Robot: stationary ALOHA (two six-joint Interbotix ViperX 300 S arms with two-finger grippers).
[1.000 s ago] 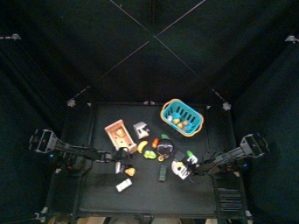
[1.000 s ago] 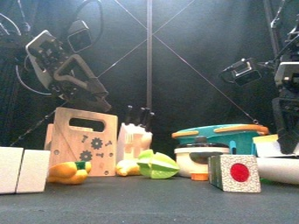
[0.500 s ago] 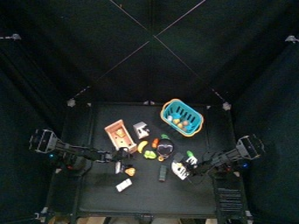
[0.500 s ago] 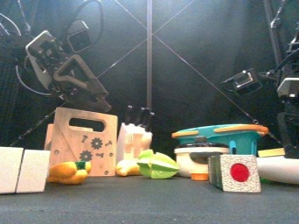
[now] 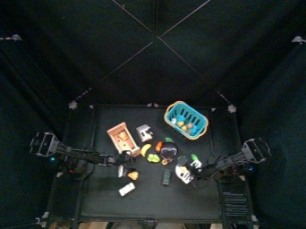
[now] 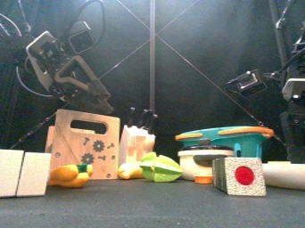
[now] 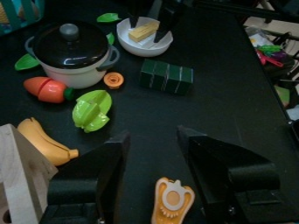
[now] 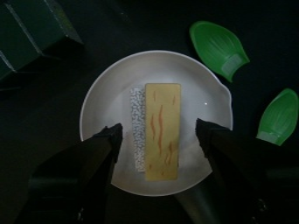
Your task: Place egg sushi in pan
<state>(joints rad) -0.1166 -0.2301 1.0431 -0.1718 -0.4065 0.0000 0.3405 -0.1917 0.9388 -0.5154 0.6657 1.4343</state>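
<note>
The egg sushi (image 8: 160, 131), a white rice block with a yellow slab on it, lies in a white bowl (image 8: 105, 87). My right gripper (image 8: 158, 133) hangs just over it, open, one jaw on each side of the sushi. The left wrist view shows the same bowl (image 7: 162, 44) with the sushi (image 7: 143, 31) in it. The pan (image 7: 70, 54), a white pot with its black lid on, stands beside the bowl; in the top view the pan (image 5: 169, 153) is left of the bowl (image 5: 185, 173). My left gripper (image 7: 152, 136) is open and empty, raised over the table's left front.
Around the pan lie a green block (image 7: 167, 76), a green lettuce piece (image 7: 91, 109), a banana (image 7: 45, 144), an orange slice (image 7: 114, 80) and green leaves (image 8: 219, 48). A wooden board (image 6: 81, 142) and a teal basket (image 6: 226, 136) stand behind.
My right arm has shifted slightly over the white bowl, and its jaws now stand further down in the front view. The left arm has not moved.
</note>
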